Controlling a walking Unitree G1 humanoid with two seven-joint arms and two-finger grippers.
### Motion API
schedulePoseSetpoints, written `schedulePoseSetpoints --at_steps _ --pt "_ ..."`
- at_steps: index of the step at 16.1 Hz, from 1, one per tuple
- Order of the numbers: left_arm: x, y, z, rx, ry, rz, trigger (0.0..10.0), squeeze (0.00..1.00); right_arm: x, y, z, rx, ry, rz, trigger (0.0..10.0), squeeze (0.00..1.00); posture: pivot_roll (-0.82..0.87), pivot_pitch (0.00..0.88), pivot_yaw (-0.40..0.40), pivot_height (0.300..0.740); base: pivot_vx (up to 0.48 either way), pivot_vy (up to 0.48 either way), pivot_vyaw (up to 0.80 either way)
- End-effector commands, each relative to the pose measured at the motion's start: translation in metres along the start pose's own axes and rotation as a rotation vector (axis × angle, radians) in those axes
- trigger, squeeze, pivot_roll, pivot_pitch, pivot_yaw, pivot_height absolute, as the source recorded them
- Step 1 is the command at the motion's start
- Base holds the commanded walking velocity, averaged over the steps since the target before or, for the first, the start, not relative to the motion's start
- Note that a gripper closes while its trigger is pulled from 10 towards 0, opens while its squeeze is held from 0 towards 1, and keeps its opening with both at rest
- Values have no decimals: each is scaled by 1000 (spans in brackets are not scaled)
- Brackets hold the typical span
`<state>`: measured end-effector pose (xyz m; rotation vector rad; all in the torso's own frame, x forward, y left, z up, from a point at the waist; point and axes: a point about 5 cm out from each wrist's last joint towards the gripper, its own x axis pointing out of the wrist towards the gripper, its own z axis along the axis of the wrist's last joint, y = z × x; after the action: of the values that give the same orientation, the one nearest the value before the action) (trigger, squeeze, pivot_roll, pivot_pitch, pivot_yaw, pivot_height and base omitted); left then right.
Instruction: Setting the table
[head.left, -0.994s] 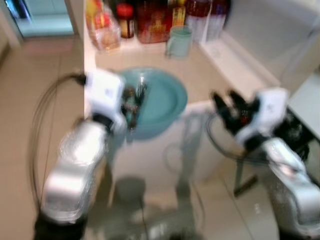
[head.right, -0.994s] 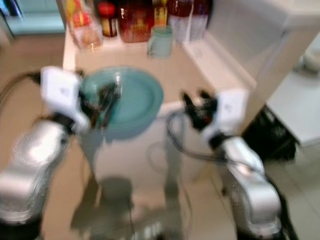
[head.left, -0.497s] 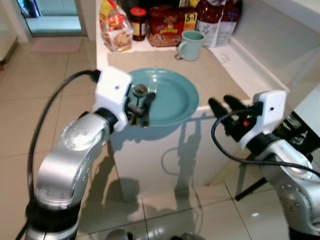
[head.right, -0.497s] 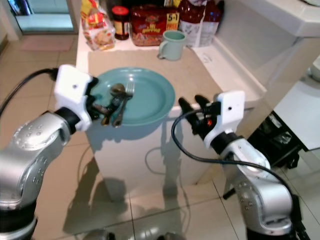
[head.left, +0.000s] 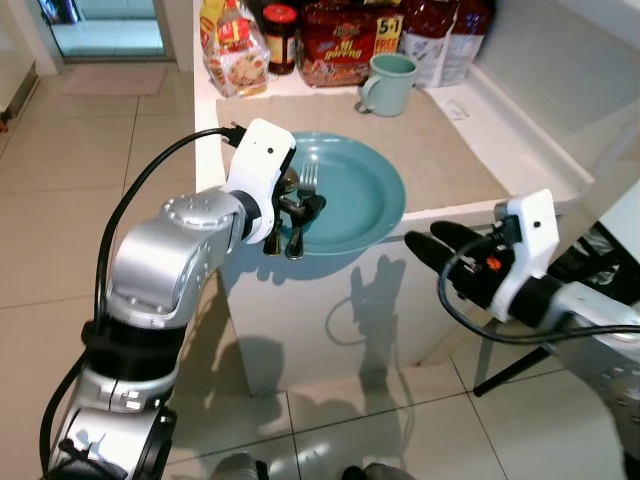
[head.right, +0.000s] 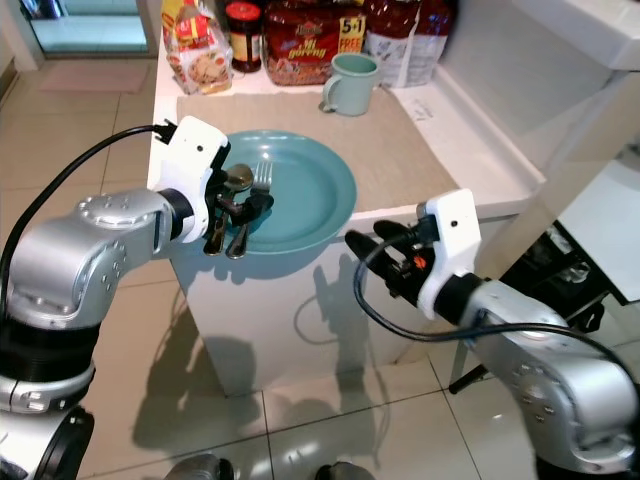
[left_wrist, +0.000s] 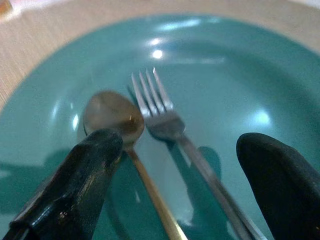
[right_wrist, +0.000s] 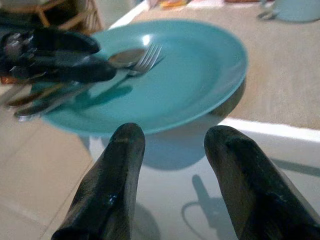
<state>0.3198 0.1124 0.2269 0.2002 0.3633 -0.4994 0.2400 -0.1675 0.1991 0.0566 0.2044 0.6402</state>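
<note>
Two utensils, a spoon and a fork, lie with their heads on the teal plate in the left eye view, their handles running out over the plate's near-left rim, where the left gripper covers them. We cannot tell here whether its fingers press the handles or merely straddle them. The plate sits on a beige mat at the counter's front edge, part of it overhanging. Behind it stand a green mug, a jar and food packets, cut off by the frame's top. The right gripper hovers off the counter's front, near the plate, fingers slightly apart and empty.

In the right eye view, the same scene shows the plate just beside the left gripper's white housing.

In the left wrist view, we see spoon and fork side by side on the plate between two wide-spread fingers; the handles run out of frame, so grip stays unclear.

In the right wrist view, two parted fingers point at the plate's underside rim; the far gripper is a dark blur over the handles.
</note>
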Motion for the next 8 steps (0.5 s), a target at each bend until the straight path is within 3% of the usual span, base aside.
schedulePoseSetpoints --at_steps 1,8 --pt "-1 1 2 -1 21 -4 10000 0 -8 0 2 -13 11 18 10000 0 42 68 -76 740 0 0 0" --pt "-1 8 3 -36 43 20 10000 0 -23 -7 13 -86 53 94 10000 0 36 73 -83 740 0 0 0"
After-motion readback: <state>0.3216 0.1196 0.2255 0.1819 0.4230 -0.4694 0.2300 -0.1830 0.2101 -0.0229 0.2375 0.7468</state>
